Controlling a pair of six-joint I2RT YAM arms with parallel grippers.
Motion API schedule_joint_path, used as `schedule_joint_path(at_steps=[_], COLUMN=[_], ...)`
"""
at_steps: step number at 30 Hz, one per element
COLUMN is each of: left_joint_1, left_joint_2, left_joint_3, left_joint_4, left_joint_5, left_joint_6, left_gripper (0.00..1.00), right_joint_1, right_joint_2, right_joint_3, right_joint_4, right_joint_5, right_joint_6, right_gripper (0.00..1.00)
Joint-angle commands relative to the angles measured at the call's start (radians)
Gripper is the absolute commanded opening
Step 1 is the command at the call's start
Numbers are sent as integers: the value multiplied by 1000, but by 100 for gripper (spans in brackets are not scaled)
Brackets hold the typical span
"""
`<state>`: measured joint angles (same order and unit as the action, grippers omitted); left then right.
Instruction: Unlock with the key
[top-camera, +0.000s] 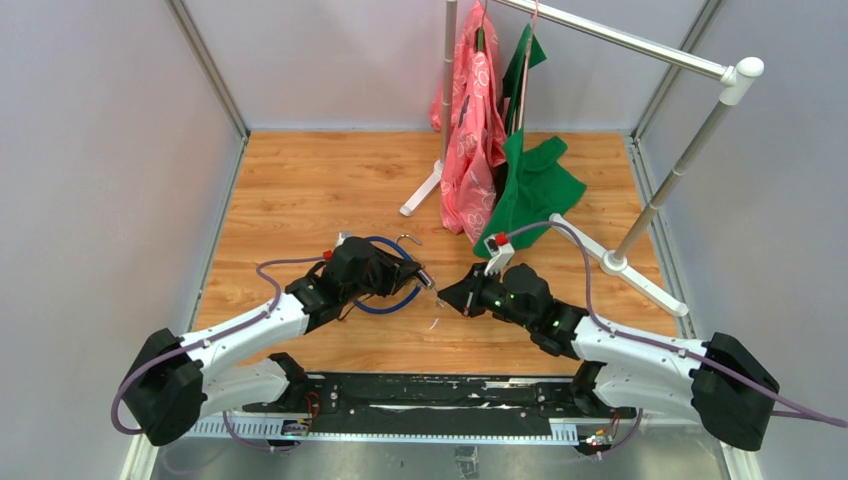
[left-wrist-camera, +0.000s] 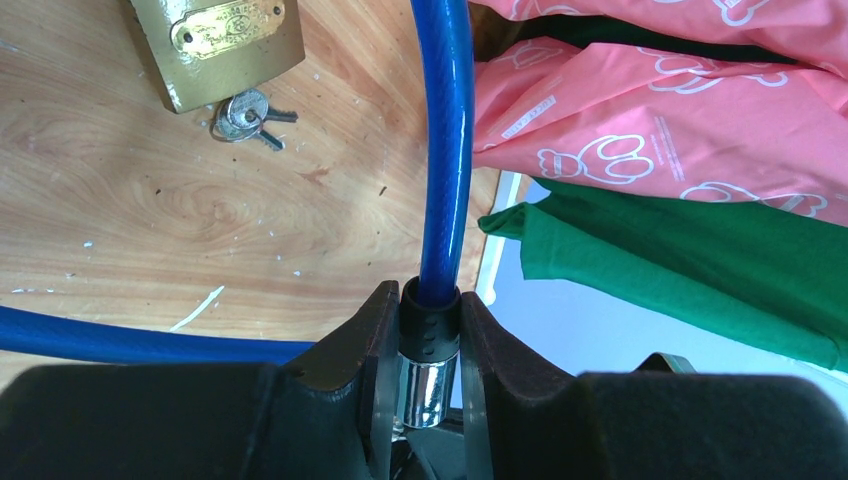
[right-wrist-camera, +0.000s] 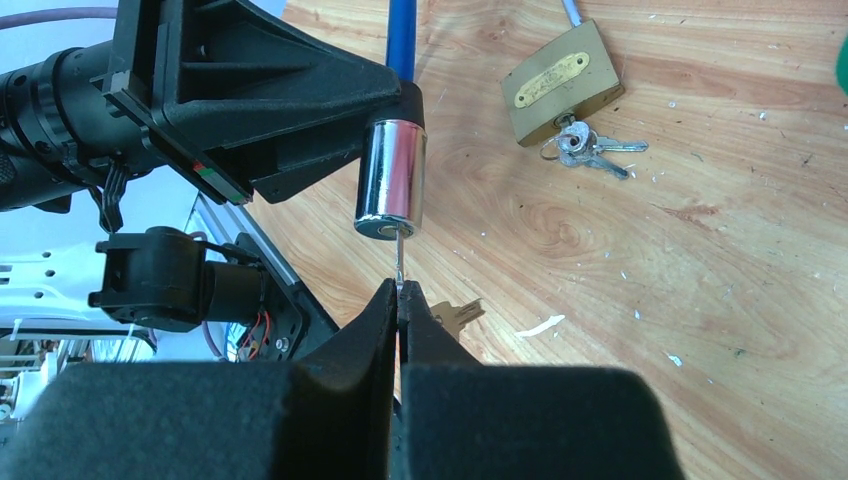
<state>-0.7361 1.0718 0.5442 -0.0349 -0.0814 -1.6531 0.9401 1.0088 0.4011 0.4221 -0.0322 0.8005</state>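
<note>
A blue cable lock (top-camera: 385, 305) loops on the wooden table. Its chrome lock cylinder (right-wrist-camera: 392, 180) with a black collar (left-wrist-camera: 430, 318) is clamped between the fingers of my left gripper (left-wrist-camera: 428, 300), which holds it off the table. My right gripper (right-wrist-camera: 399, 292) is shut on a thin key (right-wrist-camera: 398, 262), seen edge-on, just below the cylinder. The key's tip meets the cylinder's end face; how far it is in I cannot tell. A second brass key (right-wrist-camera: 458, 315) hangs behind my right fingers. In the top view both grippers (top-camera: 425, 278) (top-camera: 447, 296) meet tip to tip.
A brass padlock (right-wrist-camera: 560, 85) with a small bunch of keys (right-wrist-camera: 592, 147) lies on the table beyond the cylinder. A garment rack (top-camera: 620, 40) stands at the back right with a pink garment (top-camera: 475, 130) and a green one (top-camera: 535, 185) hanging to the table.
</note>
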Motion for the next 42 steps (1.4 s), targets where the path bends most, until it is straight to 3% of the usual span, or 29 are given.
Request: schedule_joint_path(at_steps=[1,42], left_joint_1=[7,6], left_joint_2=[4,-84], left_joint_3=[26,-25], left_joint_4=[0,-50], left_joint_5=[11,25], left_joint_6=[5,12], left_gripper=[0,0], right_joint_1=[-14,-14], right_joint_2=[13,118], right_joint_3=[33,116], right_joint_4=[-3,9], right_joint_5=[23,-29], right_joint_6=[-9,-61], right_gripper=[0,0])
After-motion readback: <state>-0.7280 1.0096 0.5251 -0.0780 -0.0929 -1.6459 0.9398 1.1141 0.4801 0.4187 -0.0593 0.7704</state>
